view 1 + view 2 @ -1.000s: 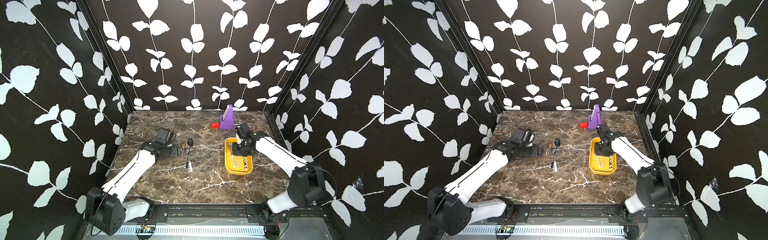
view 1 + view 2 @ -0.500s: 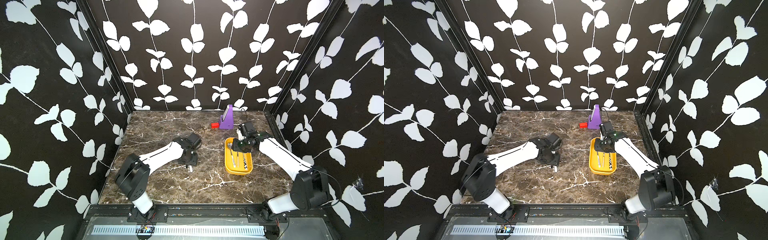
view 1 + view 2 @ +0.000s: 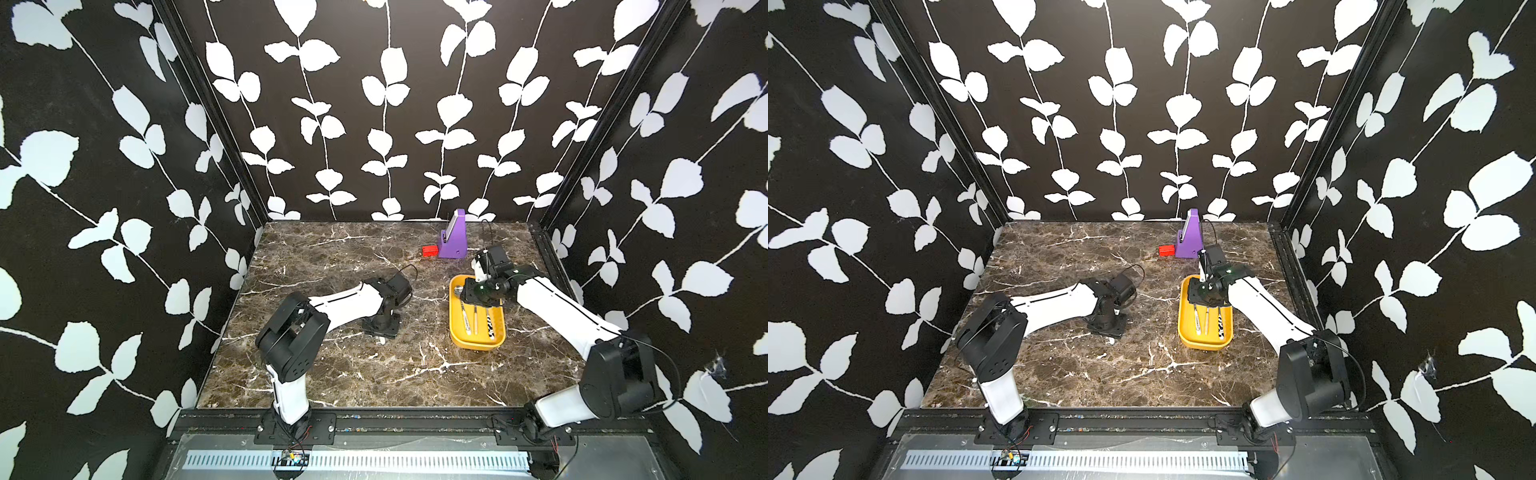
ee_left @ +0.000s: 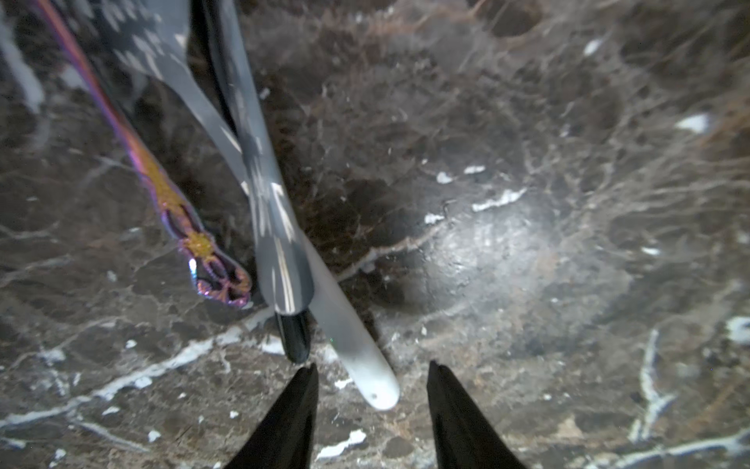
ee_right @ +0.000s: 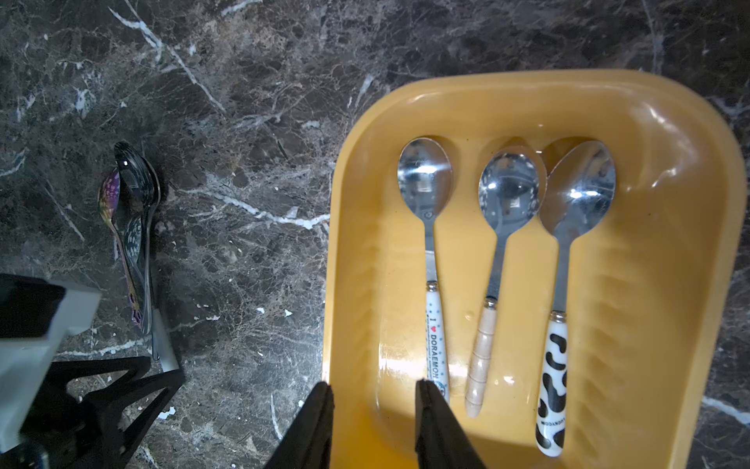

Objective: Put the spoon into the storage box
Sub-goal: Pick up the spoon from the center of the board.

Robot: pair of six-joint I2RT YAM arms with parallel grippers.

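Several loose spoons lie bunched on the marble: a white-handled spoon [image 4: 357, 349], a steel one [image 4: 280, 251] and an iridescent purple one [image 4: 203, 251]. My left gripper [image 4: 371, 367] is down over their handle ends, open, with the white handle's tip between its fingertips and a gap on each side. In both top views this gripper [image 3: 380, 328] [image 3: 1108, 328] hides the bunch except a white tip [image 3: 380, 341]. The yellow storage box [image 5: 527, 81] [image 3: 457, 336] holds three spoons [image 5: 483, 353] side by side. My right gripper [image 5: 373, 387] [image 3: 478, 293] hovers open over the box's wall, holding nothing.
A purple wedge stand [image 3: 453, 237] and a small red block [image 3: 430, 250] stand at the back, just behind the box. The bunch of spoons [image 5: 136, 211] lies on the marble to the box's left. Black leaf-patterned walls close in three sides.
My left arm has swung in from the left and come down over the spoons' handle ends, its jaws narrowing. The right gripper has barely moved.
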